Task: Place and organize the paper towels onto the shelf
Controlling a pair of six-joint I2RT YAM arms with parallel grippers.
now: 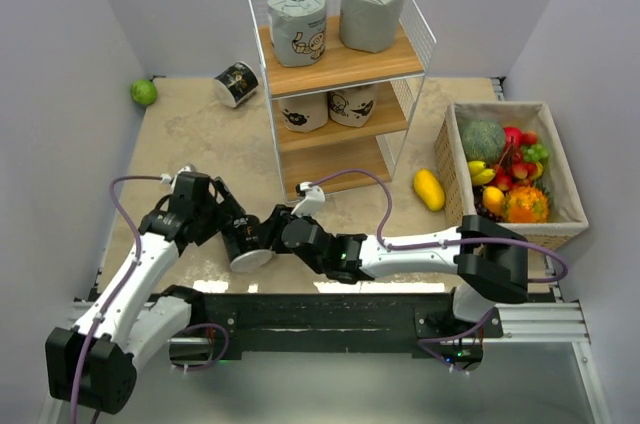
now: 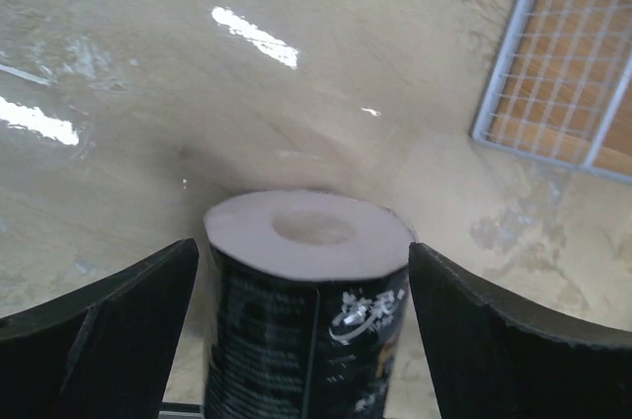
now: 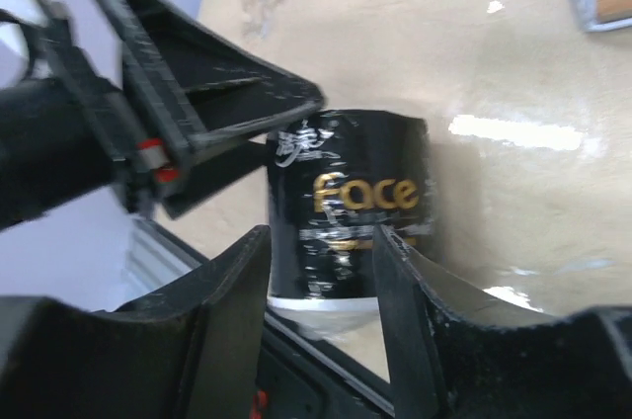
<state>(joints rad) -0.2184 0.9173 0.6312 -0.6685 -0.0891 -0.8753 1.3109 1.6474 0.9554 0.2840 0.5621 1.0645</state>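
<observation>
Black roll (image 3: 346, 192) clenched in right tool, left tool spread; four rolls (image 1: 297, 19) on shelf (image 1: 345, 69), one roll (image 1: 237, 83) beside it.

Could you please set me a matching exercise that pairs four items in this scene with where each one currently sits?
Items: 1 plain grey paper towel roll; 2 black Face paper towel roll; 3 green fruit; 4 yellow mango.
Places: A between shelf and basket; B far-left corner of the table; C top tier of the shelf; D gripped by the right end effector.
Pairs: 1-C; 2-D; 3-B; 4-A.
</observation>
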